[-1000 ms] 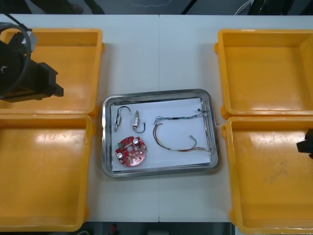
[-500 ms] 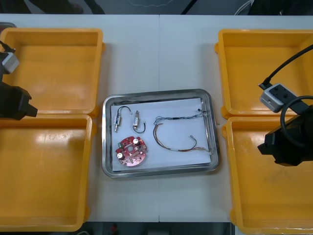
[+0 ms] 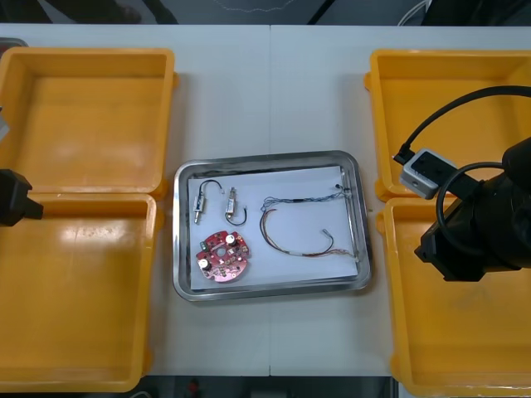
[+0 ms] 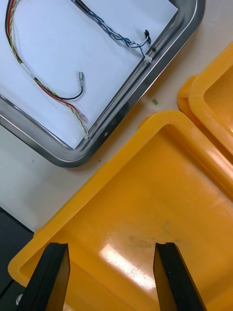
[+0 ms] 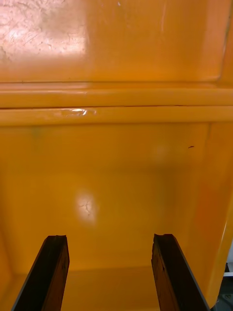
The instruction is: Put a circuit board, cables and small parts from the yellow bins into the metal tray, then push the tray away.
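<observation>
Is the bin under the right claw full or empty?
Empty, as far as shown: bare floor in the near right bin beneath the open right gripper.
</observation>
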`<state>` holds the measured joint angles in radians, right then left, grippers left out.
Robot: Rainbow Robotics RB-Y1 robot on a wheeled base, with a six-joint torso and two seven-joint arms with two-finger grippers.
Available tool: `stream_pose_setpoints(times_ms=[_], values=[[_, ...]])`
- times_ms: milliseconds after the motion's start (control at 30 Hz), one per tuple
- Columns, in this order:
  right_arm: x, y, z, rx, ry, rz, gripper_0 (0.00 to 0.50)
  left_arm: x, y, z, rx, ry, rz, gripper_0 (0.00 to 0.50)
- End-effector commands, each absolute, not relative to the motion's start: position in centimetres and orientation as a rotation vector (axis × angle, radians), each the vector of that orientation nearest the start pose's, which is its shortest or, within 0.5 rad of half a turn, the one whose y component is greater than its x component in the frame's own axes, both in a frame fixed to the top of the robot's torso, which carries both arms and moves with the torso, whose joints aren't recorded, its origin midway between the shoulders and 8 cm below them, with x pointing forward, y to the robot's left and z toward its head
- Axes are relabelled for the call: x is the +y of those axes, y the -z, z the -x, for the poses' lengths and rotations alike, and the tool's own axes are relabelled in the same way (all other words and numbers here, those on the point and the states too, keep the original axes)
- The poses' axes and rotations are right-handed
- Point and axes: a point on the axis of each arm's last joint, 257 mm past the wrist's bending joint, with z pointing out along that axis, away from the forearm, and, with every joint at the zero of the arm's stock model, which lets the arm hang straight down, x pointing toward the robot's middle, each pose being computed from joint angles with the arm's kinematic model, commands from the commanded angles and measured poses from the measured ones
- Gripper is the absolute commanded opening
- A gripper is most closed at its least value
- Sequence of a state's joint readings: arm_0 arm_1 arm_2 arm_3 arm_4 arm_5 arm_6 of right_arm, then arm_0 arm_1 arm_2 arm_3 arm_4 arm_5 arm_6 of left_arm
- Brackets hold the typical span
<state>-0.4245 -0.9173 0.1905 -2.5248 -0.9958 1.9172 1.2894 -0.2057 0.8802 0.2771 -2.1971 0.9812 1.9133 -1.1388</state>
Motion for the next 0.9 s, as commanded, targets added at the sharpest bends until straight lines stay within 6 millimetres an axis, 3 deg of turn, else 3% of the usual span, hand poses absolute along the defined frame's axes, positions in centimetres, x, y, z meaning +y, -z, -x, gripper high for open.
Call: stream_pose_setpoints(times_ms=[33, 467, 900], values=[[-22.4, 13.7, -34.3, 2.398, 0.25, 1.16, 0.5, 38.3, 13.7, -36.3, 2.684, -0.087, 0.002, 0.5], [-20.3, 14.6, -33.5, 2.322, 0.257, 1.399, 0.5, 38.8, 14.2, -36.0, 2.693, -0.101, 0.017, 0.5], [-11.8, 15.5, -35.6, 2.173, 0.258, 1.584, 0.5, 38.8, 14.2, -36.0, 2.693, -0.101, 0.017, 0.5]])
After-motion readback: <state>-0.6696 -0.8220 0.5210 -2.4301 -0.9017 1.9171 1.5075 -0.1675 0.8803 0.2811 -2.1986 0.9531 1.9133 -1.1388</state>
